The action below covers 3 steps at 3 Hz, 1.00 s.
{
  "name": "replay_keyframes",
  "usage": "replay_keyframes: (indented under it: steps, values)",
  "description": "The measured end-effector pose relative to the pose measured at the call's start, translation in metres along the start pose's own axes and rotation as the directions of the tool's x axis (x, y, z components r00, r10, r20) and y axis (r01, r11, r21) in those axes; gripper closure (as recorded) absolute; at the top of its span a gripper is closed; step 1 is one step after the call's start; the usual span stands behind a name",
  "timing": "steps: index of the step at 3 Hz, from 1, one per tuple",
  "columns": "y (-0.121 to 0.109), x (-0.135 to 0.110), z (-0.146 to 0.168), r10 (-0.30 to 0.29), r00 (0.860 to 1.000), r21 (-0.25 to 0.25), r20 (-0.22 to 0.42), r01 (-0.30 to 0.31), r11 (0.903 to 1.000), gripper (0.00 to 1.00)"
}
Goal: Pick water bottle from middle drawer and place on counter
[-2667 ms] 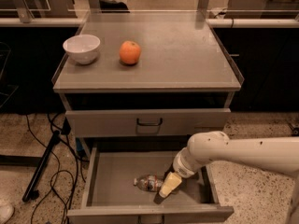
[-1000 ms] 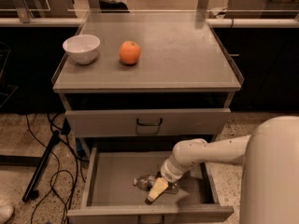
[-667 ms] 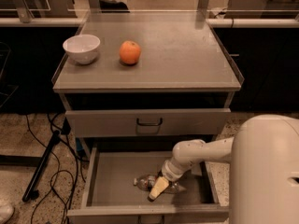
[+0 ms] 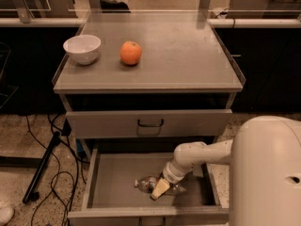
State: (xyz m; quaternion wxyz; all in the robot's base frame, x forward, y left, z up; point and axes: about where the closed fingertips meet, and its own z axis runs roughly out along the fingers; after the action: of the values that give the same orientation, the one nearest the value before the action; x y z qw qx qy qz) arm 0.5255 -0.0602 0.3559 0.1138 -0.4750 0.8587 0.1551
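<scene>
The water bottle (image 4: 146,184) lies on its side on the floor of the open middle drawer (image 4: 113,180), cap end toward the left. My gripper (image 4: 160,188) reaches down into the drawer from the right and sits right over the bottle's middle, its cream fingertips (image 4: 159,189) against the bottle. The bottle's right end sticks out past the gripper. The counter (image 4: 178,51) is the flat grey top of the cabinet above.
A white bowl (image 4: 82,49) and an orange (image 4: 131,52) stand on the counter's left half. A closed drawer front with a dark handle (image 4: 150,123) sits above the open drawer. Cables and a black stand (image 4: 42,166) lie on the floor at left.
The gripper has shifted slightly left and lower over the bottle. The arm's bulky white body now fills more of the lower right corner. The bottle stays in place.
</scene>
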Motion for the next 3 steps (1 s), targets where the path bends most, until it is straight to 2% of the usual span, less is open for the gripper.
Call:
replay_keyframes:
  steps: [3]
  values:
    - [0.0, 0.0, 0.0, 0.0, 1.0, 0.0, 0.0, 0.0, 1.0, 0.86]
